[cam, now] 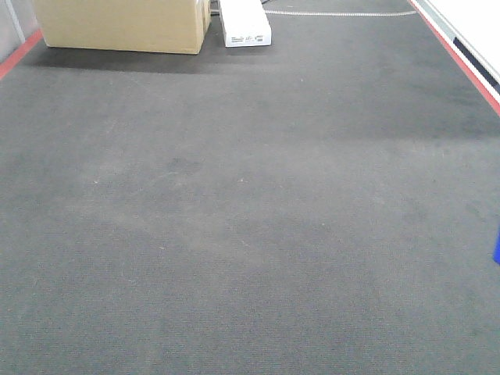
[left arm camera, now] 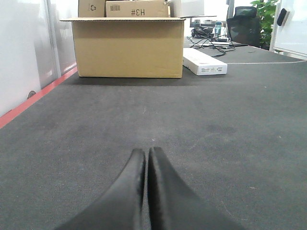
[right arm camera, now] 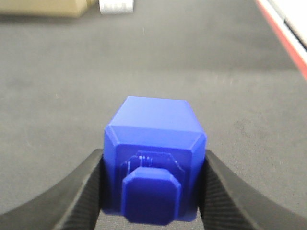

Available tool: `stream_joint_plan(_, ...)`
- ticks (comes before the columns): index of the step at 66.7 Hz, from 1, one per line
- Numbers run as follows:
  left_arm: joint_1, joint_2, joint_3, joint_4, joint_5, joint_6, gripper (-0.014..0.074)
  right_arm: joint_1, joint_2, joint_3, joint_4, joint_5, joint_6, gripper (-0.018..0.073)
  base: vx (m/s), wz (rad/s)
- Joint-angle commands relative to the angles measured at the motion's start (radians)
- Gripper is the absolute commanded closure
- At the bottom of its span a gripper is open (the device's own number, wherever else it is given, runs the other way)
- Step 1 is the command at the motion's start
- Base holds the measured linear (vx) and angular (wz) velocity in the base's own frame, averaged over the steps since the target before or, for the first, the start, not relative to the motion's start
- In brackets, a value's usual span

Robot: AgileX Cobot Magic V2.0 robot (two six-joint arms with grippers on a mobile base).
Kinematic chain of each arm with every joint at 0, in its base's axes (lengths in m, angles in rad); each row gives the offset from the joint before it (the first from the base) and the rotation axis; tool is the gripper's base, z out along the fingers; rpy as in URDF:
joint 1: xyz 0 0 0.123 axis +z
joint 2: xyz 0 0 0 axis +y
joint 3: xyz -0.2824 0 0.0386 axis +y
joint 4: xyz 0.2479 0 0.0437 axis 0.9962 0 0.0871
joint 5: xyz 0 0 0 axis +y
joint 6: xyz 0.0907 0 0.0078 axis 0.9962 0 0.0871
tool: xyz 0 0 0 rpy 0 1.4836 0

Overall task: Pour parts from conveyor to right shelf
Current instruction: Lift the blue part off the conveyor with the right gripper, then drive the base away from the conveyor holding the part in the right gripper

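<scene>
Dark grey carpet [cam: 250,234] fills nearly all of the front view, bordered by a red strip [cam: 461,64] along the right. At its far left end stands a large cardboard box [cam: 125,27], its top cut off by the frame there. The left wrist view shows it whole, with more boxes stacked behind it, one printed upside-down. Just beside it on the right lies a long white carton [cam: 244,23], whose label is too small to read. The blue bin [right arm camera: 153,139], slightly blurred and very close to the lens, sits above the carpet in the right gripper [right arm camera: 153,158], which is closed on it. The black fingers [right arm camera: 79,194] press against its two sides. Its lower edge is just in frame, and its inside is not visible. The left gripper [left arm camera: 146,154] hangs over bare carpet with its jaws pressed together and nothing between them. A small blue sliver [cam: 497,246] at the right edge of the front view is too cut off to identify.
</scene>
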Motion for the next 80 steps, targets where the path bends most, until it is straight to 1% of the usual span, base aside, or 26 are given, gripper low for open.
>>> stream_joint_plan(1,-0.003,-0.006,-0.025,-0.006,-0.072,-0.007,0.0603,-0.002,-0.103,0.027,-0.009,-0.086,-0.012,0.0564,0.0,0.0)
stream_joint_plan(11,-0.003,-0.006,-0.025,-0.006,-0.072,-0.007,0.0603,-0.002,-0.231,0.092,-0.035,-0.103,-0.012,0.0564,0.0,0.0)
stream_joint_plan(17,-0.003,-0.006,-0.025,-0.006,-0.072,-0.007,0.0603,-0.002,-0.263,0.102,-0.036,-0.103,-0.012,0.0564,0.0,0.0)
stream_joint_plan(80,-0.003,-0.006,-0.025,-0.006,-0.072,-0.007,0.0603,-0.002,-0.266,0.102,-0.035,-0.101,-0.012,0.0564,0.0,0.0)
